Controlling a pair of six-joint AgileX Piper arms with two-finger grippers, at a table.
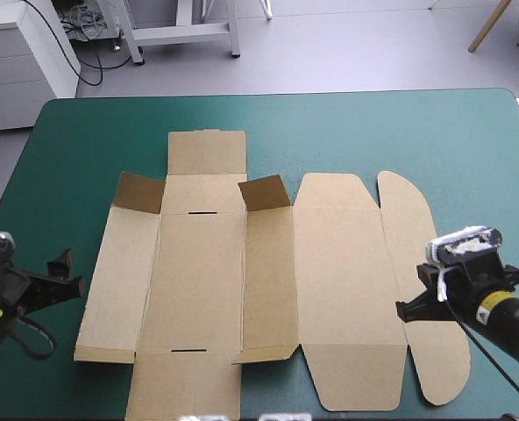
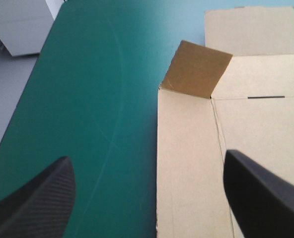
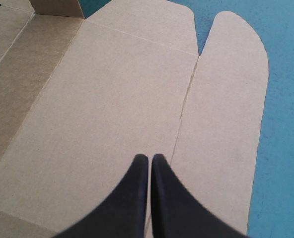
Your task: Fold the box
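Right gripper over box, teal-green cover

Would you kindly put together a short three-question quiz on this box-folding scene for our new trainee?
1. True or false: the left gripper is shut.
2. Multiple choice: the right gripper is over A) the box, B) a T-shirt, C) a bowl.
3. Fill in: ___ small corner flaps of the box stand raised.

Key: 1 false, it is open; 2 A; 3 two.
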